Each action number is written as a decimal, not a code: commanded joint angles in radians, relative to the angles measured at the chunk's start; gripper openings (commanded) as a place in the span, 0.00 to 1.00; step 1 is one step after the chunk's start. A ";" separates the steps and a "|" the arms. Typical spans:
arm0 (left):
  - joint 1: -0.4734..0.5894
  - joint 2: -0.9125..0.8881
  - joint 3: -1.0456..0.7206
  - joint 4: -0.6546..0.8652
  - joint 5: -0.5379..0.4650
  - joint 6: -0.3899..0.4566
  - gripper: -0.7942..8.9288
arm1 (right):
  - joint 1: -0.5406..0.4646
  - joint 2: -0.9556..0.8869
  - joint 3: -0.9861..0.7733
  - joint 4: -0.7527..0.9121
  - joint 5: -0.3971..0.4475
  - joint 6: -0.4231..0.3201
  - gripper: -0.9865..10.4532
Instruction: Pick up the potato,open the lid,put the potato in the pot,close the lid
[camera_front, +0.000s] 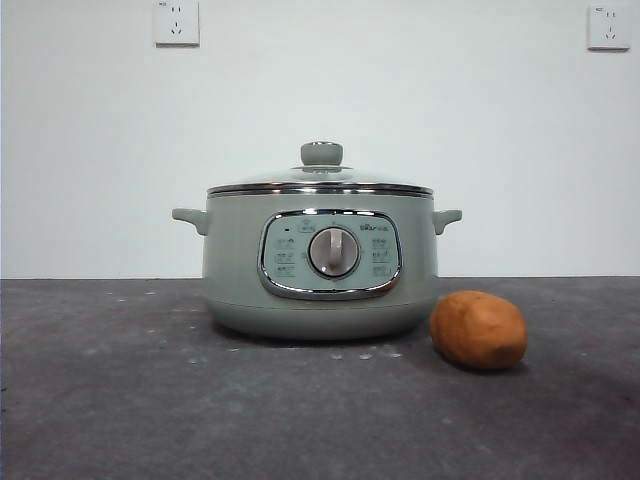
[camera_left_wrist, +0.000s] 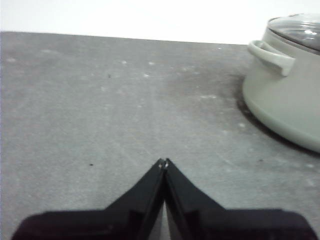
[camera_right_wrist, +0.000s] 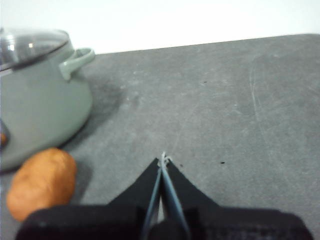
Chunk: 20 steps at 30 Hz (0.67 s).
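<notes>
Potato (camera_front: 478, 329) lies on bench (camera_front: 120, 400) beside pot (camera_front: 320, 265), lid (camera_front: 320, 178) on. Left gripper (camera_left_wrist: 163, 162) and right gripper (camera_right_wrist: 163, 159) jaws clenched, empty. Nothing done yet.

Glass lid (camera_front: 320, 178), glossy pot (camera_front: 320, 290), matte potato (camera_front: 478, 329)

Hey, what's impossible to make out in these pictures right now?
- Inside of the pot: hidden under the lid, all views.
- Control panel labels: too small, front view.
- Potato: partly behind the right tool, right wrist view.
- Both arms: outside the front view.
</notes>
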 joint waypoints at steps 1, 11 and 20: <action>0.002 0.003 0.049 -0.031 0.004 -0.045 0.08 | 0.000 -0.001 0.046 0.014 -0.003 0.081 0.08; 0.002 0.093 0.296 -0.156 0.083 -0.106 0.07 | 0.000 0.103 0.312 -0.094 -0.040 0.114 0.08; 0.002 0.274 0.636 -0.366 0.221 -0.044 0.08 | 0.000 0.338 0.664 -0.380 -0.137 -0.004 0.08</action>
